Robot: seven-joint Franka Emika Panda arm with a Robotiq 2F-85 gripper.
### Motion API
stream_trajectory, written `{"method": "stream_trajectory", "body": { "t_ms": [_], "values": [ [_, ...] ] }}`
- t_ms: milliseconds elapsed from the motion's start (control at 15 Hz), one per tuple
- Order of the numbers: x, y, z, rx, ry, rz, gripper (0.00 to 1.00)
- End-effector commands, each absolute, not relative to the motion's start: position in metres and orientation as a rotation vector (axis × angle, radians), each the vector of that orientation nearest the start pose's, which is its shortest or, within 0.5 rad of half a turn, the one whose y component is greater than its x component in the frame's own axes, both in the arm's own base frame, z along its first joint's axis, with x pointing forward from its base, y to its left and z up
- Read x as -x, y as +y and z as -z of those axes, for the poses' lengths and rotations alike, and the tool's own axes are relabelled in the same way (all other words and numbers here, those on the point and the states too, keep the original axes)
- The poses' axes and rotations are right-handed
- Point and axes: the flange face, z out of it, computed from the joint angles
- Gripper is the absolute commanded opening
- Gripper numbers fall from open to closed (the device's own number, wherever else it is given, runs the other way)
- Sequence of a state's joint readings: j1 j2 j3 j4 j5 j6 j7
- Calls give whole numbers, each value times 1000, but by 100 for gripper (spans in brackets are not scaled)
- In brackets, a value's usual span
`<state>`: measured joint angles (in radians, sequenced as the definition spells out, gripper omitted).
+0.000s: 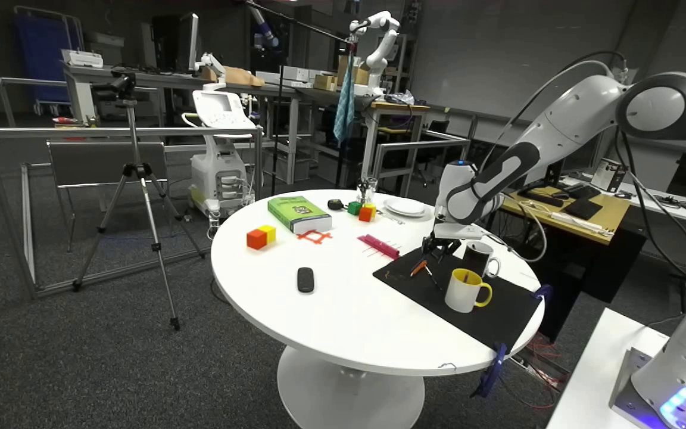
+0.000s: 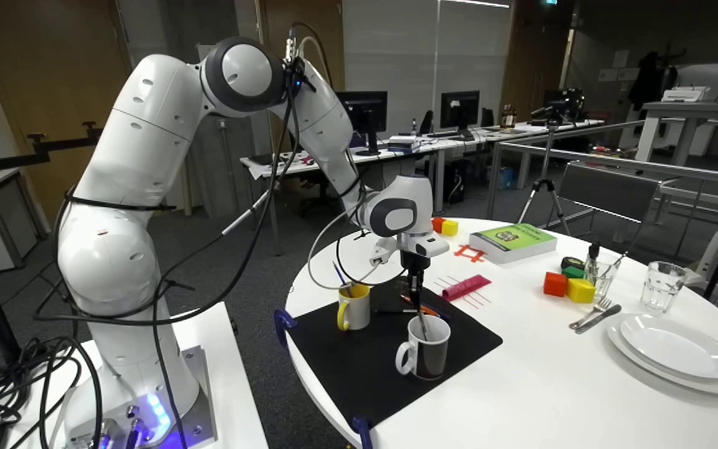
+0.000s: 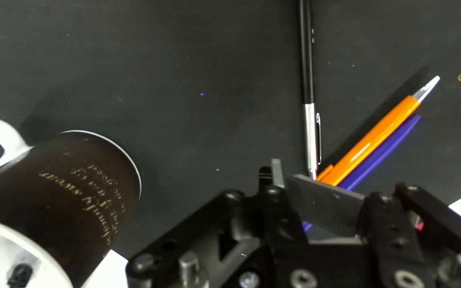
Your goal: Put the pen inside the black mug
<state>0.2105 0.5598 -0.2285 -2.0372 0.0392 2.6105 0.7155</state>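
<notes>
The Panda arm (image 2: pixel 321 118) arches over the surface (image 1: pixel 349 322), wrist bent so the tool (image 3: pixel 285 176) points down. The yellow-lined mug (image 2: pixel 360 313) shows only in the exterior views; a dark pen-like stick (image 2: pixel 422 327) leans in the black mug (image 2: pixel 432 360). The tool's tips stand close — touching or not, I cannot tell — and in the wrist view partly hide the orange pen (image 3: pixel 372 138) and blue pen (image 3: pixel 382 153) on the black mat (image 3: pixel 154 60), beside a black-and-silver pen (image 3: pixel 308 80).

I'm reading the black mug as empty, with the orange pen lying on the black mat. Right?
Not empty: the wrist view shows a black object inside the black mug. The orange pen does lie on the black mat.
</notes>
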Motion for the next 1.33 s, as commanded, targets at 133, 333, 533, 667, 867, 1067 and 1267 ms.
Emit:
{"method": "stream_trajectory", "body": {
  "t_ms": [133,333,533,667,867,1067,1267],
  "values": [
    [-584,5,-182,3027,1094,44,48],
    [-580,14,-177,3036,1071,12,69],
    [-579,17,-174,3037,1056,3,93],
    [-579,18,-172,3044,1046,12,100],
    [-579,16,-169,3055,1039,10,100],
    [-579,15,-165,3063,1030,0,100],
    [-578,14,-161,3072,1023,-8,100]
  ]
}}
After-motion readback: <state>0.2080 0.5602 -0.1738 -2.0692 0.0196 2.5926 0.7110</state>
